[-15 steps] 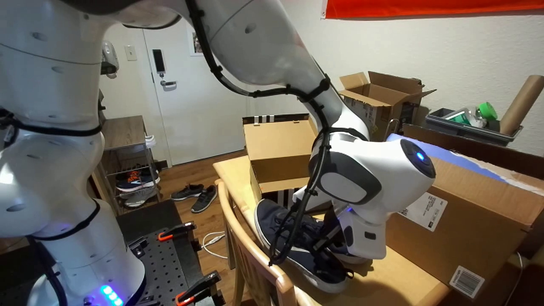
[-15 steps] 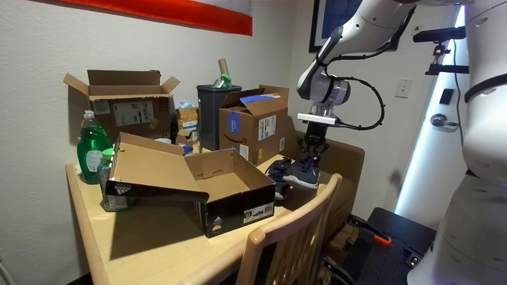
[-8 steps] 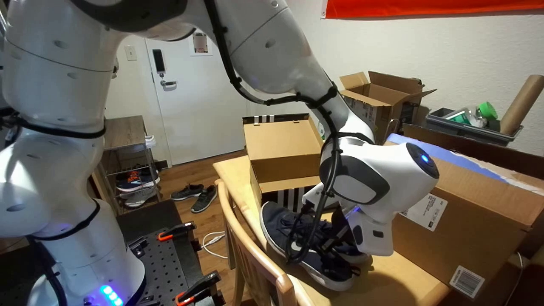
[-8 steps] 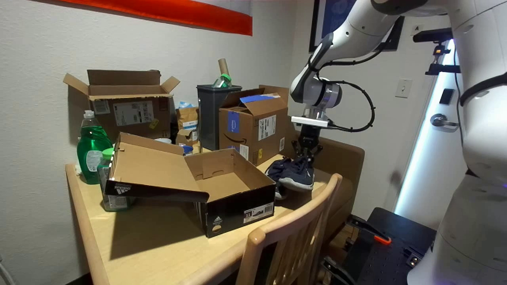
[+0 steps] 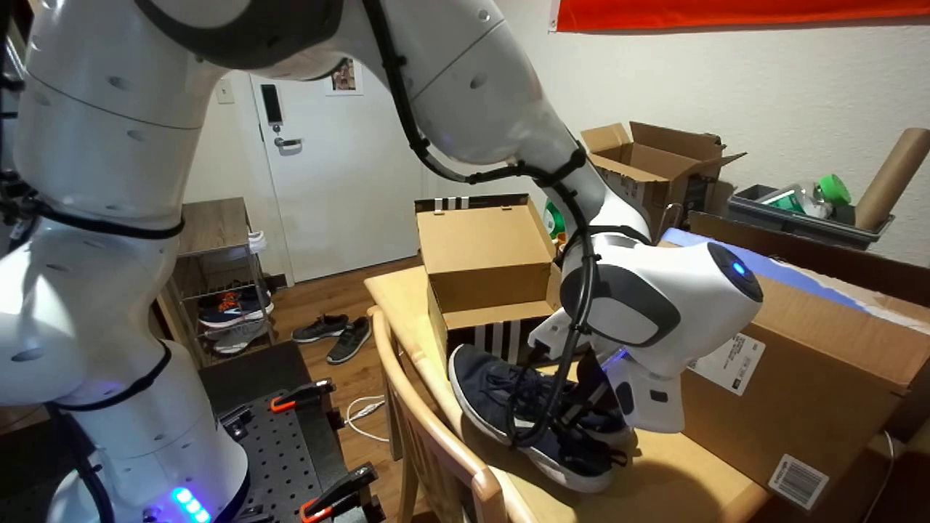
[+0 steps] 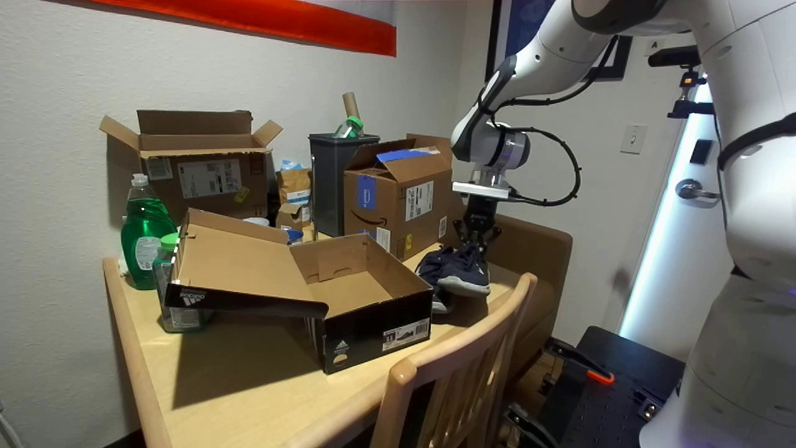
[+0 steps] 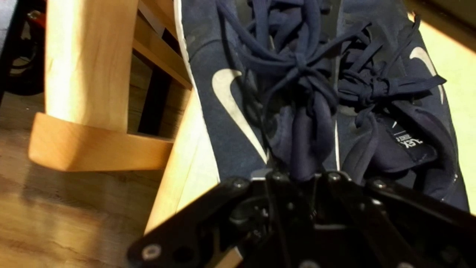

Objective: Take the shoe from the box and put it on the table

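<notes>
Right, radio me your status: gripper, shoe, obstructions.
Gripper clamped on chair-side shoe. Shoe out of box, over table, contact unclear. Possible snags: its mate alongside, chair back close.

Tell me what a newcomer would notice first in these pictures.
Likely the big white arm, stretched over the table in both exterior views. Next, in the wrist view, the gripper, closed on a dark shoe with its mate alongside. Both exterior views also show an open black box on the table and a red banner high on the wall.
</notes>
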Available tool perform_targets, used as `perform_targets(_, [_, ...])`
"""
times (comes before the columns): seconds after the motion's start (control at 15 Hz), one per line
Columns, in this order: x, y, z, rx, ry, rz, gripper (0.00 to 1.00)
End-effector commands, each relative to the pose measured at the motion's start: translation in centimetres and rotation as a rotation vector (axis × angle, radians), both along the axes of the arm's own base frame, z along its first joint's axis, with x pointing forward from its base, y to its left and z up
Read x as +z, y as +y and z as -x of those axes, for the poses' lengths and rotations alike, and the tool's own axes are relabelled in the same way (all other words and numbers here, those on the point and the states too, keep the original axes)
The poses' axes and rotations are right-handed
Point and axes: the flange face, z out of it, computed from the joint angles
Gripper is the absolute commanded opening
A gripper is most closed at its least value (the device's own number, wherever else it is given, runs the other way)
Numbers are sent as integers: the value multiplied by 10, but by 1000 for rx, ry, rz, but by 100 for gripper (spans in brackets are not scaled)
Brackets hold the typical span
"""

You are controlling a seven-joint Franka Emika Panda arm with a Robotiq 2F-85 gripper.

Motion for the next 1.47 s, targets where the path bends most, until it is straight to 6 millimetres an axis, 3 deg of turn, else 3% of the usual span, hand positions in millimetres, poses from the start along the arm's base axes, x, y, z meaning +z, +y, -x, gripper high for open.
perform_targets(0.0, [8,0,-7,20,-5,-21,41])
perform_targets(0.13, [2,2,-3,23,-5,-21,48])
perform_targets(0.6, [12,6,-2,34,-19,2,99])
perform_targets(1.07, [46,24,-8,100,-74,73,100])
perform_targets(1.4, [83,61,-19,228,-135,153,100])
